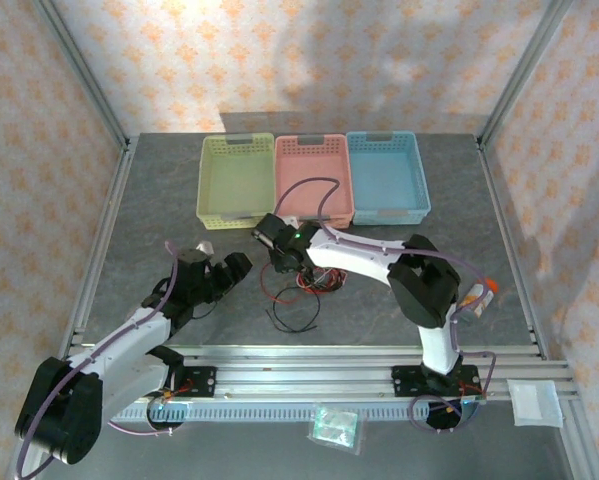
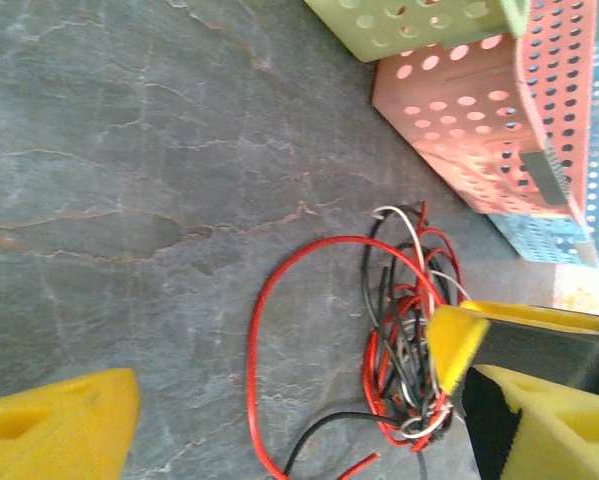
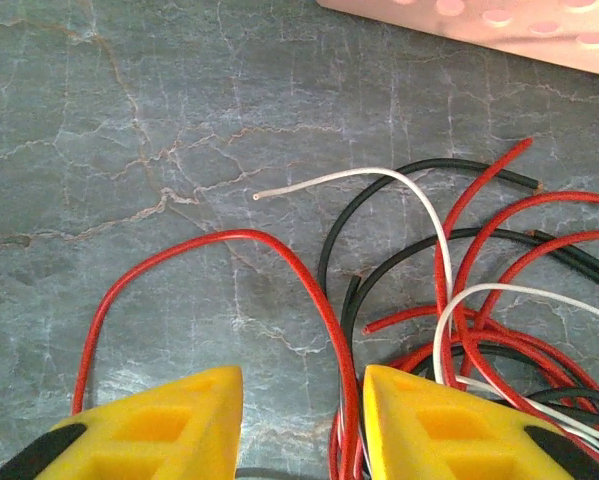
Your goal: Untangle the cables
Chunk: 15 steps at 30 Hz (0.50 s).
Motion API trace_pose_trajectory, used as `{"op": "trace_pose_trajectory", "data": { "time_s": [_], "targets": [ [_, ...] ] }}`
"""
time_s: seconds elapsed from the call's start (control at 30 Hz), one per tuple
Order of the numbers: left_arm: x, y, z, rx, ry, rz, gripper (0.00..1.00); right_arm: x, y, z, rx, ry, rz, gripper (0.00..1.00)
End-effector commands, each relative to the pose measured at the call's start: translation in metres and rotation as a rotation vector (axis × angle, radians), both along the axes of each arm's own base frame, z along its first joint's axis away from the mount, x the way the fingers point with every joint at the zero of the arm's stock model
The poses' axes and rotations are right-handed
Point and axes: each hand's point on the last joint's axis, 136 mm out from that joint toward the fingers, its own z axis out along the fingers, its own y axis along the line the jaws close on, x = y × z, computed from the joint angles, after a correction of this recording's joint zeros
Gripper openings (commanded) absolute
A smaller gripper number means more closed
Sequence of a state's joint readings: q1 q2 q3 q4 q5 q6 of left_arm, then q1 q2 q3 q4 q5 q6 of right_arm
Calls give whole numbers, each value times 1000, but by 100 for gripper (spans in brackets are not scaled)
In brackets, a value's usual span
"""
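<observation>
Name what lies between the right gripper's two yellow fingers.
In the right wrist view, a red cable runs through the gap of the open right gripper, close to one side; the rest of the gap is bare grey table.

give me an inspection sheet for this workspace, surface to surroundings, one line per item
surface: grey marbled table
job's things: cables, red, black and white, tangled in a heap in front of the pink basket; one black loop lies nearer the front
clutter: green basket and blue basket flank the pink one; clear packet and white pad by the front rail
grippers: left gripper open, both fingers left of the heap; right gripper open low over the heap, a red strand between its fingers
cables: purple-grey hoses along the arms
surroundings: patterned walls, metal frame posts
</observation>
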<state>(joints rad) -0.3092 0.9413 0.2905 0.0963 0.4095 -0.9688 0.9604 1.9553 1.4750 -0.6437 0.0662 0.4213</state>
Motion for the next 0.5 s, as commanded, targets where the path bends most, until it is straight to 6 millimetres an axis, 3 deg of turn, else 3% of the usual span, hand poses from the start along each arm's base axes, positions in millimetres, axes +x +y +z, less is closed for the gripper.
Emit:
{"op": "trace_pose_trajectory", "data": {
  "time_s": [0.0, 0.2, 0.47],
  "targets": [
    [5, -2, 13, -39, -50, 0, 85, 6, -13, -4, -78, -11, -32, 37],
    [4, 0, 7, -30, -37, 5, 85, 5, -17, -7, -84, 2, -47, 36],
    [10, 3, 11, 11, -55, 12, 86, 6, -12, 1, -41, -5, -47, 24]
  ]
}}
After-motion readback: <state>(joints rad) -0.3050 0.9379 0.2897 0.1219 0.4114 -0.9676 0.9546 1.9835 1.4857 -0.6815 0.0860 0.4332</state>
